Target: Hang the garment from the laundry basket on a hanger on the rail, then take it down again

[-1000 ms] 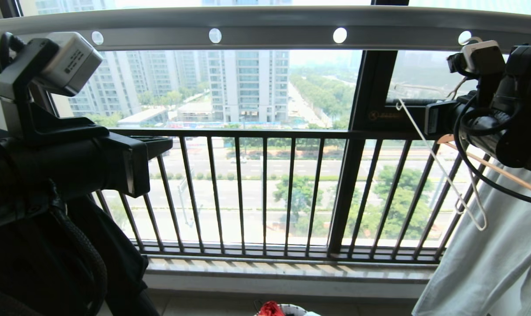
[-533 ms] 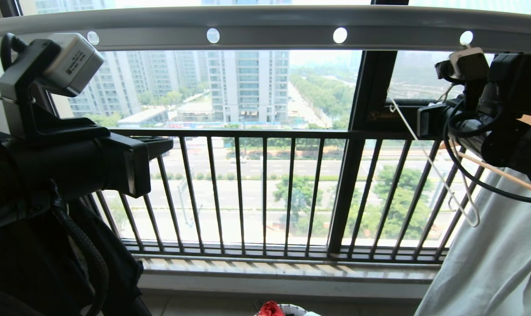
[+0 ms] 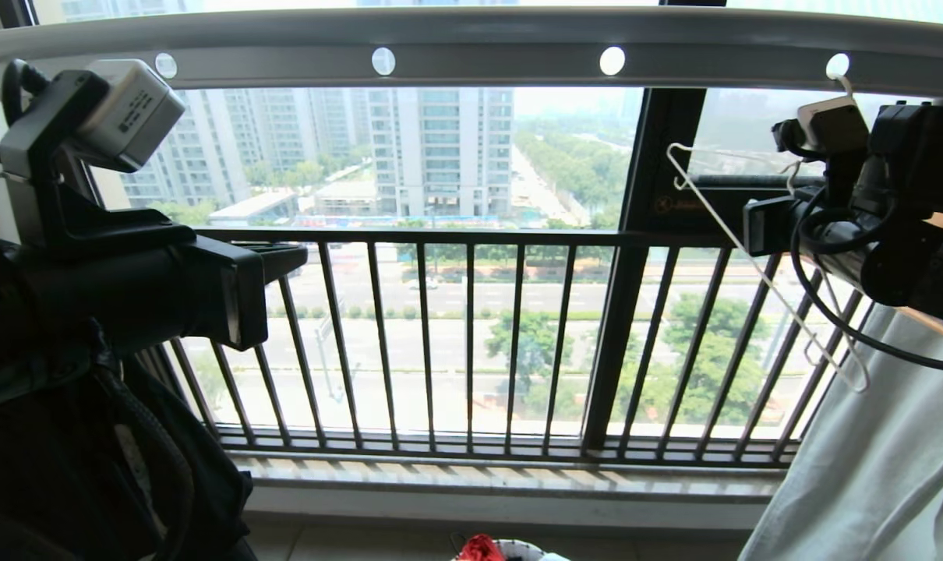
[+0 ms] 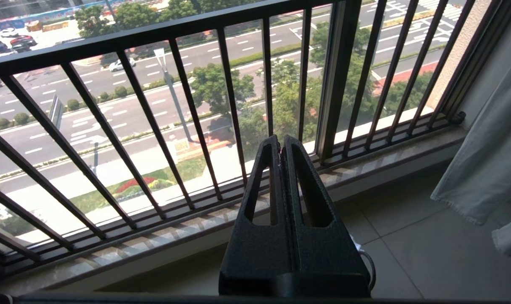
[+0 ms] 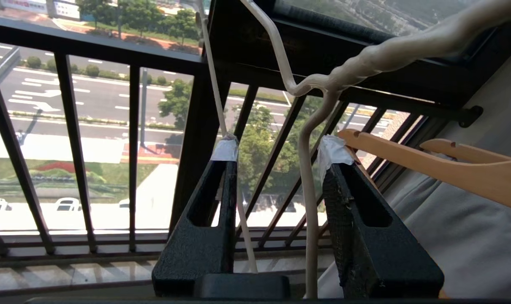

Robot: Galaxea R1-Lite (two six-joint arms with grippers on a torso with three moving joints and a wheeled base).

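The cream-white hanger (image 3: pixel 760 261) slants down from the grey rail (image 3: pixel 471 35), its hook up at the rail's rightmost hole. My right gripper (image 5: pixel 281 147) is open around it: the hanger wire (image 5: pixel 307 198) runs between the taped fingertips (image 5: pixel 224 148), close to the right-hand finger and not pinched. In the head view that gripper (image 3: pixel 725 209) is at the right, just under the rail. My left gripper (image 4: pixel 281 141) is shut and empty, held still at the left before the railing. A bit of the red garment (image 3: pixel 479 548) shows in the laundry basket (image 3: pixel 522 548) at the bottom edge.
A dark railing of vertical bars (image 3: pixel 471 343) closes off the window ahead. A pale grey-green garment (image 3: pixel 869 467) on a wooden hanger (image 5: pixel 433 166) hangs right beside my right gripper. A black garment (image 3: pixel 206 467) hangs at the left below my left arm.
My right gripper has gone from shut on the hanger to open. The hanger has swung a little up and left. The left arm has not moved.
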